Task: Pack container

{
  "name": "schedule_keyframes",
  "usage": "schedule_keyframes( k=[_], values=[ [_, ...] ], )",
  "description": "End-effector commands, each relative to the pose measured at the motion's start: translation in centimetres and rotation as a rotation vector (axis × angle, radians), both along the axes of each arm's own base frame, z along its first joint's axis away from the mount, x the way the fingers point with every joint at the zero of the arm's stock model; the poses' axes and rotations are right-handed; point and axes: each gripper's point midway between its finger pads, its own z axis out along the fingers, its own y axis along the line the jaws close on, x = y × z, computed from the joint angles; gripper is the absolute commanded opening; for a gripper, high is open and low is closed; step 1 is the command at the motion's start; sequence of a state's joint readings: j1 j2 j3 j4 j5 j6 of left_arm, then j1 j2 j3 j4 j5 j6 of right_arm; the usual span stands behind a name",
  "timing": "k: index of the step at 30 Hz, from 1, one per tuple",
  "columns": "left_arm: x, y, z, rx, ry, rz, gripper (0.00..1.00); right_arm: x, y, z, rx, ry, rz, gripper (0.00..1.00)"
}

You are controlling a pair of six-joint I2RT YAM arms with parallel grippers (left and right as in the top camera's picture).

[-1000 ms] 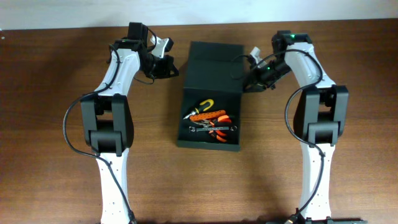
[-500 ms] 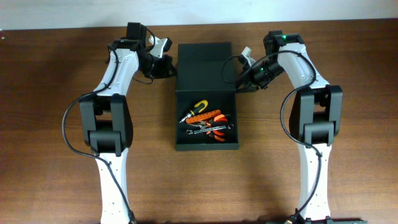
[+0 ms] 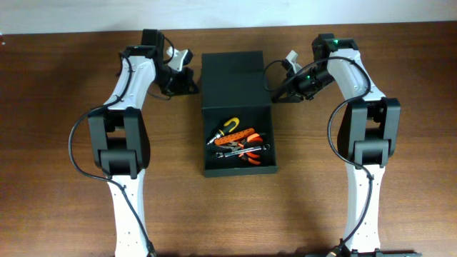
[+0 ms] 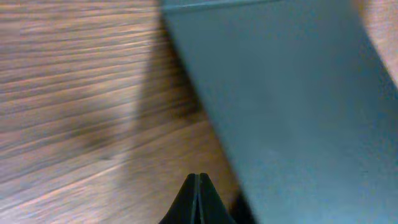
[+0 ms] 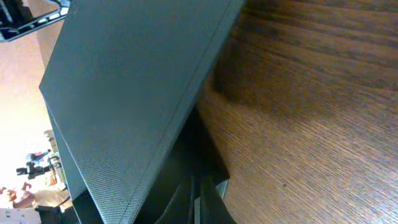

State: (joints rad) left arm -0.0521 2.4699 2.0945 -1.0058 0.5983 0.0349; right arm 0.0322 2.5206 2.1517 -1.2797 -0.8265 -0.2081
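Note:
The container (image 3: 240, 168), a dark green-black box, lies square in the middle of the table with its flap lid (image 3: 232, 78) folded back toward the far side. Orange- and yellow-handled hand tools (image 3: 238, 140) lie inside. My left gripper (image 3: 191, 80) is shut, its tip at the lid's left edge. The left wrist view shows that gripper (image 4: 198, 178) over bare wood just beside the lid (image 4: 298, 93). My right gripper (image 3: 275, 95) is shut at the lid's right edge. In the right wrist view that gripper (image 5: 202, 184) sits against the container's dark side (image 5: 137, 81), with nothing held.
The brown wooden table (image 3: 57, 143) spreads out on both sides of the container. Both arm bases stand at the near edge, left (image 3: 121, 153) and right (image 3: 368, 153). A pale strip runs along the table's far edge (image 3: 71, 14).
The container has turned from a skewed pose to square and shifted slightly left. The left gripper drew back to the left; the right gripper swung in toward the lid and back out.

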Motion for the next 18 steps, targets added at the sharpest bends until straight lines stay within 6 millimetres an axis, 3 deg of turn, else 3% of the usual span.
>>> schedule_keyframes(
  k=[1, 7, 18],
  values=[
    [0.1, 2.0, -2.0, 0.076, 0.016, 0.015, 0.02, 0.0, 0.3, 0.7, 0.030, -0.007, -0.002, 0.04],
    [0.0, 2.6, -1.8, 0.055, 0.025, 0.028, 0.02, 0.0, 0.3, 0.7, 0.027, -0.008, -0.001, 0.04],
    [-1.1, -2.7, -1.3, -0.040, 0.031, -0.065, 0.02, -0.2, 0.7, 0.0, 0.038, 0.020, -0.003, 0.04]
  ],
)
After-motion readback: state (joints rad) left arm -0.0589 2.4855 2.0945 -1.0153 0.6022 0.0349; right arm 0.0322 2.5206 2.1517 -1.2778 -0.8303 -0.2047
